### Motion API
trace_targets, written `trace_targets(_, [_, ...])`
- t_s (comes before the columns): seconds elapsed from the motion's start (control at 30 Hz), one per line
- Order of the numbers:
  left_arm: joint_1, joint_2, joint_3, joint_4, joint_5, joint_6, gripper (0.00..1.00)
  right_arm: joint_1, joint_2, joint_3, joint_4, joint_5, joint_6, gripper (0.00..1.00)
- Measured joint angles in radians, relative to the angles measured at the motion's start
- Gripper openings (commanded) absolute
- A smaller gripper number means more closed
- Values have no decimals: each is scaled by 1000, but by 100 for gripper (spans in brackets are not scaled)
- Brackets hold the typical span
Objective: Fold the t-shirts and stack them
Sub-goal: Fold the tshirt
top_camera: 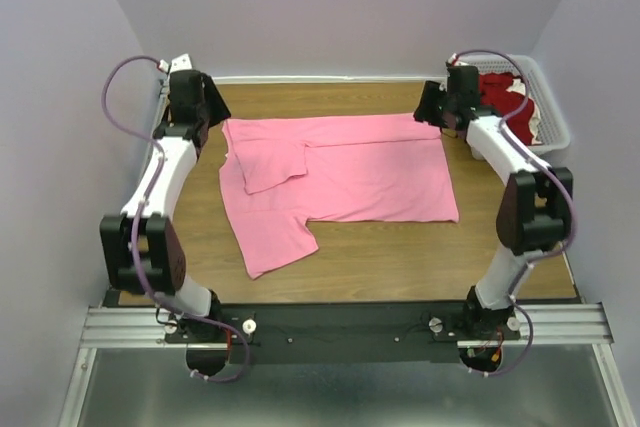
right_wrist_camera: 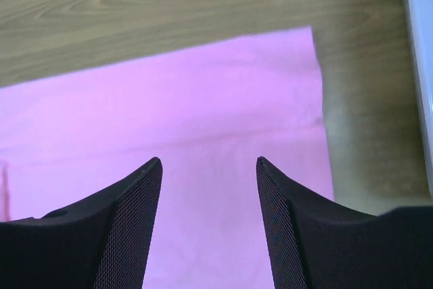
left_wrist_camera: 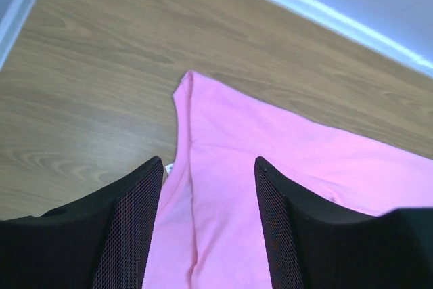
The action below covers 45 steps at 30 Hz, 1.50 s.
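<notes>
The brown wood-grain desk (top_camera: 380,267) carries the bright pink cloth t-shirt (top_camera: 370,177), which is spread sideways under both sets of jaws. Its far long edge is turned over onto the body with one sleeve tucked in, while the other sleeve sticks out on the near side, not yet folded. Beyond and outboard of the right jaws sits the white plastic lattice basket (top_camera: 552,119), holding the dark red t-shirts (top_camera: 500,93).

The white left arm (top_camera: 160,179) holds its jaws released and empty above the shirt's far left end. A seam or folded edge runs under the gap between them. The white right arm (top_camera: 500,142) does the same at the far right end, jaws spread with nothing in them, and the shirt's corner lies ahead of them and to their right.

The pink shirt looks to be mid-fold, at its lengthwise stage. The next move probably calls for both jaws to drop together, pinch every layer at their ends, and carry the edge evenly nearward.
</notes>
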<state>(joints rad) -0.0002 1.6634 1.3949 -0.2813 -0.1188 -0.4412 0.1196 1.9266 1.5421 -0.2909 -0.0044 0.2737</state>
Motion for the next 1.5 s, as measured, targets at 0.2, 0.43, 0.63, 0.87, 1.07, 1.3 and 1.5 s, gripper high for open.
trace_targets(0.2, [-47,-352,-374,-7,-16,2,59,69,-323,-318,4,-21,45,65])
trace_targets(0.43, [-47,-445,-686,-120,-17,-51,49,175,-498,-579,-29,-53,94,65])
trace_targets(0.63, [-48,-383,-684,-124,-16,-64,52,174,-592,-659,-45,-53,104,65])
trace_targets(0.87, [-48,-298,-682,-110,-15,-61,54,174,-624,-694,-46,-39,104,65])
trace_targets(1.07, [-48,-248,-685,-92,-15,-61,52,174,-626,-717,-51,-15,103,65])
trace_targets(1.3, [-48,-230,-689,-45,-15,-57,27,174,-629,-723,-59,61,103,65])
trace_targets(1.5, [-48,-238,-704,-23,1,-61,7,172,-665,-735,-91,198,117,67])
